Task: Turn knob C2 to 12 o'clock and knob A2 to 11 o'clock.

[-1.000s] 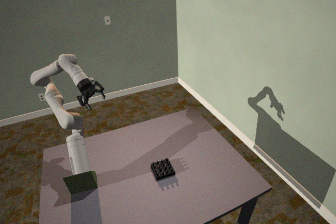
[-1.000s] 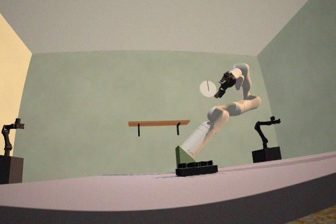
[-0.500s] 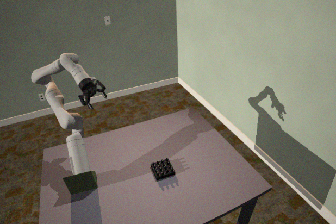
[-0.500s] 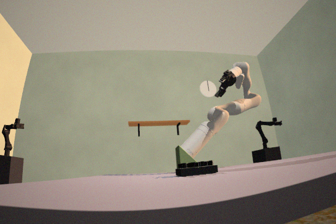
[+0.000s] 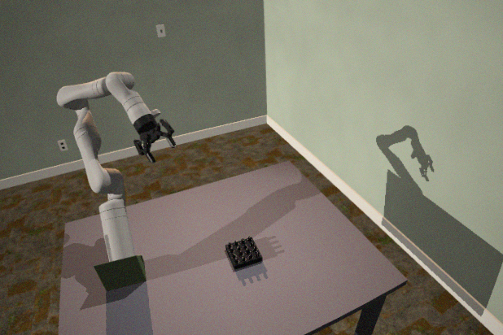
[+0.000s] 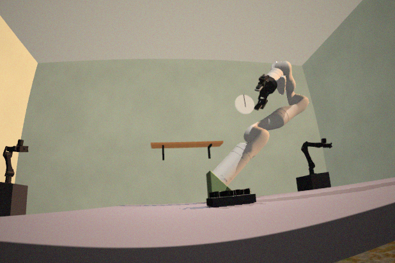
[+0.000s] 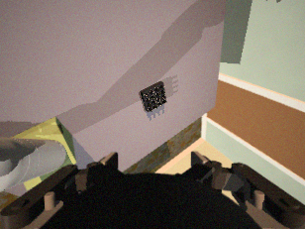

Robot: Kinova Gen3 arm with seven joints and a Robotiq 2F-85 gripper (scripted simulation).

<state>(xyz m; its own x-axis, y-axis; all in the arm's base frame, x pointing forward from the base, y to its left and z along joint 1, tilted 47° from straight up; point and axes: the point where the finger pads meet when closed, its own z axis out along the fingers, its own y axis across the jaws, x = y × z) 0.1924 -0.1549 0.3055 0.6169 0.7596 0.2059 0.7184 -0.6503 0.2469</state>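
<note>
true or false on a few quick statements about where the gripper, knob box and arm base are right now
1. The gripper is open and holds nothing. True.
2. The gripper is touching the knob box. False: it hangs high above the table, well apart from the box.
3. The knob box stands on the table. True.
4. The arm's green base sits on the floor. False: it sits on the table, near one edge.
5. In the wrist view the knob box is hidden. False: it shows small, far below the fingers.
</note>
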